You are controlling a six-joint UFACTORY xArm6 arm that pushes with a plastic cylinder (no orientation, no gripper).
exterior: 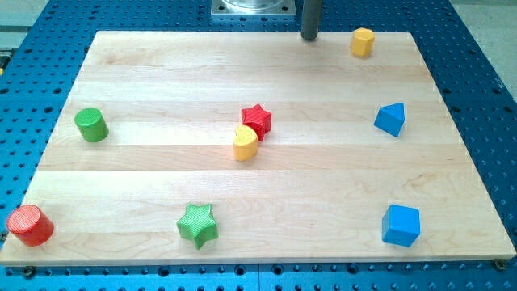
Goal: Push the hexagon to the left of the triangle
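The yellow hexagon [363, 41] sits at the view's top right, near the top edge of the wooden board [161, 56]. The blue triangle [391, 119] lies below it, toward the view's right edge. My tip [310, 37] is at the top edge of the board, to the left of the yellow hexagon and apart from it.
A red star [258, 120] touches a yellow rounded block [245, 143] at the centre. A green cylinder [91, 124] stands at the left, a red cylinder [30, 225] at bottom left, a green star [198, 224] at the bottom, a blue cube [401, 225] at bottom right.
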